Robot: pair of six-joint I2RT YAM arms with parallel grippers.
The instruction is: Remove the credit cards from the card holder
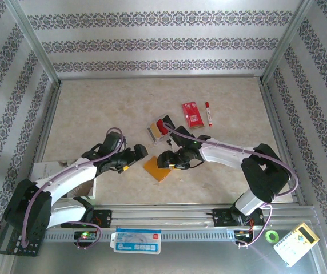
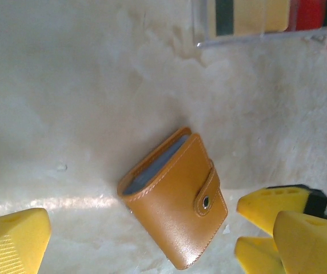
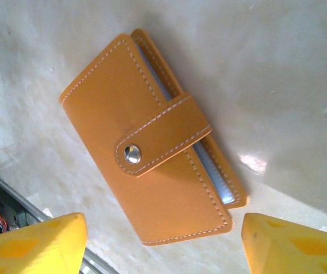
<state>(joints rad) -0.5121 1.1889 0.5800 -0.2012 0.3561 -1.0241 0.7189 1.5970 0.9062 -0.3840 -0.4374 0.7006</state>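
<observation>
Right gripper (image 3: 163, 231) hangs open just over the closed card holder (image 3: 146, 137).

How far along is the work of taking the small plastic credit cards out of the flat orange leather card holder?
Not started: the flat orange card holder is still closed.
In hand: nothing. The left gripper and right gripper are open beside the holder, whose tab is snapped shut.
Left: I cannot tell whether cards are inside; if so, unsnap it and take them out.
</observation>
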